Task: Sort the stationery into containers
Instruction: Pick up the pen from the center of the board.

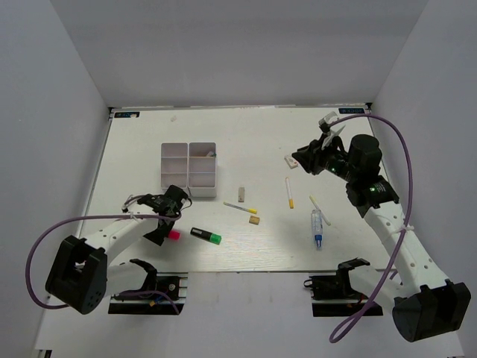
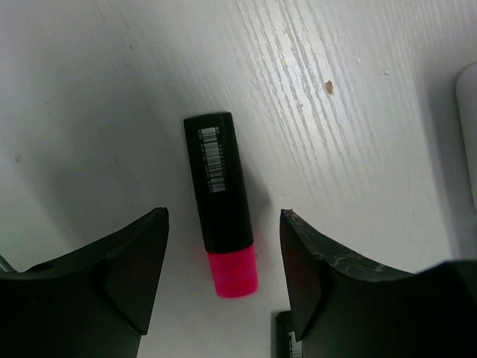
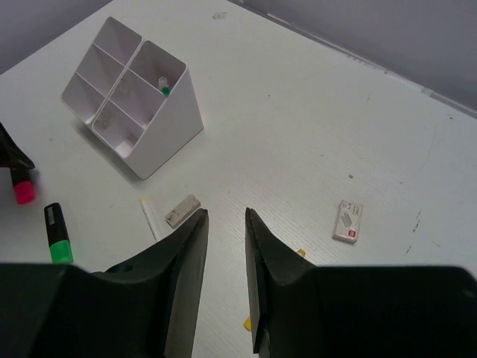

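The white six-compartment organizer stands left of centre; it also shows in the right wrist view, with a teal-tipped item in one compartment. My left gripper is open and low over the table. Its jaws straddle a black highlighter with a pink cap without touching it. A green-capped highlighter lies just to the right. My right gripper is raised at the right, its jaws a narrow gap apart and empty. Pens, beige erasers and a clear blue-tipped tube lie scattered mid-table.
A small white packet with a red mark lies near my right gripper. A yellow-tipped white pen and a small beige block lie between the highlighters and the tube. White walls enclose the table on three sides.
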You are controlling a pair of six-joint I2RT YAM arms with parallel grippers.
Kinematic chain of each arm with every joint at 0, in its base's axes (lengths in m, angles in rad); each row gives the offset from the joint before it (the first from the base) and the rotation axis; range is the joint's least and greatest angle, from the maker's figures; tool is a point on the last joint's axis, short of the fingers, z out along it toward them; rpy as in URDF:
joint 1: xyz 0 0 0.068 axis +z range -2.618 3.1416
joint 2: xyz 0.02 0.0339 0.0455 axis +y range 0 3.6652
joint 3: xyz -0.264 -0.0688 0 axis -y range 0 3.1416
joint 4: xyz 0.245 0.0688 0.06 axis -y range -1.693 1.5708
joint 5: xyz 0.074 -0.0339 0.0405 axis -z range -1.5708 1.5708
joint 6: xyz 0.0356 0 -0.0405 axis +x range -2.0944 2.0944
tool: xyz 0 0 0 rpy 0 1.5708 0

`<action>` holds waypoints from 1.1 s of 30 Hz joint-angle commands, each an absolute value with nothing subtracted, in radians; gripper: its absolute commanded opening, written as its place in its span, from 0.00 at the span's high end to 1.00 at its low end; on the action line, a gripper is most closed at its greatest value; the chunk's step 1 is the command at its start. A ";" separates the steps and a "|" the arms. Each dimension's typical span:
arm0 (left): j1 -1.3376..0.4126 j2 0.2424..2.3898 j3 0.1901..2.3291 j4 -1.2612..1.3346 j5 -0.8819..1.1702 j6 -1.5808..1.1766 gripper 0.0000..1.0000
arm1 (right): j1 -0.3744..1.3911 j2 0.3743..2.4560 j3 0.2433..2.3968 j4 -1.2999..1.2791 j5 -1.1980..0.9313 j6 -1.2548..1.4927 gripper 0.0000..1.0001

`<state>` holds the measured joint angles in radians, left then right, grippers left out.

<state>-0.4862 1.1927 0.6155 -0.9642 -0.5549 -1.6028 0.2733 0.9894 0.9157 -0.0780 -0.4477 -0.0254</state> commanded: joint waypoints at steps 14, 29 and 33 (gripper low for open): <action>-0.328 1.272 0.557 -0.759 -0.433 -1.457 0.34 | 0.216 0.956 0.876 -0.012 -0.520 0.021 0.67; -0.279 1.308 0.502 -0.649 -0.341 -1.342 0.59 | 0.189 0.942 0.865 -0.011 -0.560 0.054 0.67; -0.279 1.258 0.502 -0.640 -0.313 -1.287 0.72 | 0.181 0.945 0.864 -0.014 -0.578 0.058 0.67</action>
<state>-0.2840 1.2404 0.5671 -0.7380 -0.4515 -1.3140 0.1898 0.9611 0.8692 -0.0494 -0.5472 0.0422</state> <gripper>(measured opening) 0.407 0.327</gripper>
